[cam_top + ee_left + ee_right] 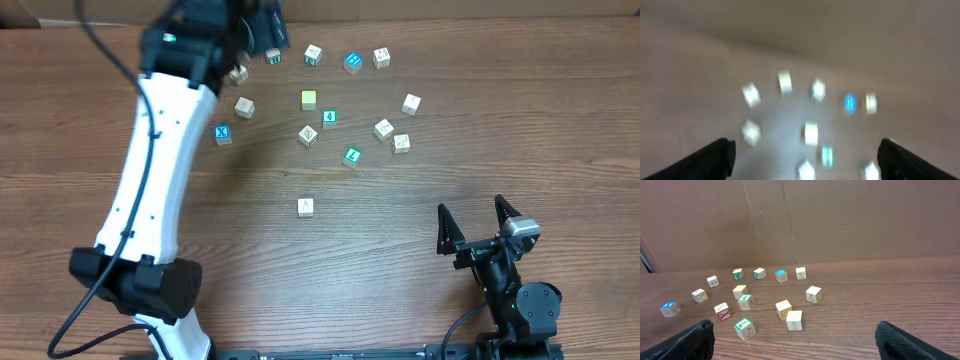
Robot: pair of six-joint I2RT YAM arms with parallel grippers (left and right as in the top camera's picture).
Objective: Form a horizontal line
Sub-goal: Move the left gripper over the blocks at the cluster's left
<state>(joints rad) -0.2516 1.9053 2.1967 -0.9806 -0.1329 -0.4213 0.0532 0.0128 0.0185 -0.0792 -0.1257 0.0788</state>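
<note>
Left pincer (pixel 805 150): spread, empty; wrist view blurred. Right pincer (pixel 471 207): spread, idle. Yellow cube (pixel 309 99): teal cube (pixel 329 118) near. You risk nudging it, or picking wrong cube, if aim drifts.

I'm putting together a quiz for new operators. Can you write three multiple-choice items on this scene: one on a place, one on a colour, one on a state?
1. Which cube lies alone on the table, apart from the cluster and nearer the arms' bases? A whitish; B yellow; C blue-faced.
2. In the overhead view, what colour is the top of the cube marked 4? A red; B teal; C yellow.
3. How is the right gripper? A shut on a cube; B shut, empty; C open, empty.

Key: 1 A, the lone whitish cube sits well below the others. 2 B, its top face is teal. 3 C, its fingers are spread with only bare wood between them.
</note>
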